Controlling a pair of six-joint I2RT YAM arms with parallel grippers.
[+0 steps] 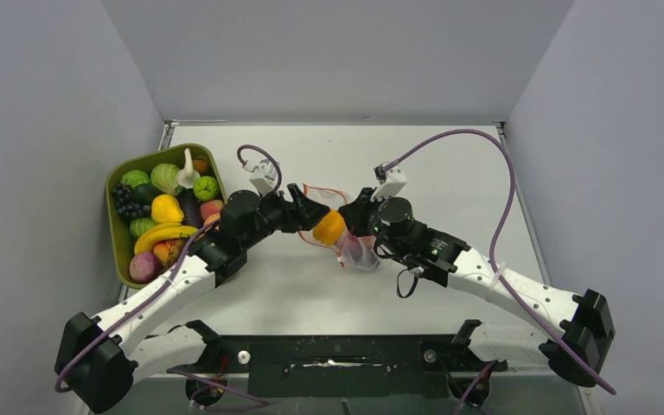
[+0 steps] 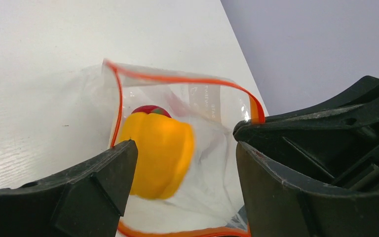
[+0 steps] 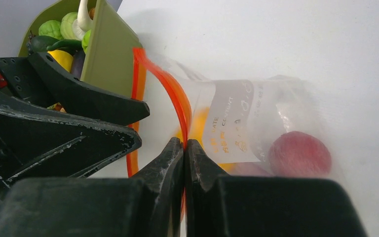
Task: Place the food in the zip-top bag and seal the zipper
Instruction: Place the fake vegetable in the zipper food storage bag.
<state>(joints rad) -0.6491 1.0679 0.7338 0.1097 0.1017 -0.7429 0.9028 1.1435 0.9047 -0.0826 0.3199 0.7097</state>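
The white, faintly grained table [image 1: 328, 294] fills the middle of the top view. At its left edge sits the olive tray [image 1: 112, 226], a rounded plastic tub heaped with glossy food [image 1: 166, 209] in yellow, green, purple and orange.

The bag [image 1: 356, 252] lies at the centre of the top view, between the two arms. It is clear, soft and crumpled, with a white printed label panel [image 3: 232, 126] on one face.

The left gripper [image 2: 183, 143] is at the bag's mouth with its black, scuffed fingers spread wide. The right gripper [image 3: 184, 145] has its fingers pressed together, pinching the bag's rim at the zipper.

The pepper [image 2: 160, 153] is yellow, smooth and lobed. In the left wrist view it sits in the bag's mouth, between the spread fingers and nearer the left one. Whether that finger touches it cannot be told. In the right wrist view it shows as a yellow blur through the plastic, just behind the pinch.

A round, dull red piece [image 3: 299, 154] lies deep in the bag, at the right of that view.

The zipper [image 2: 177, 79] is a thin orange-red strip, bowed open into a loop around the mouth.
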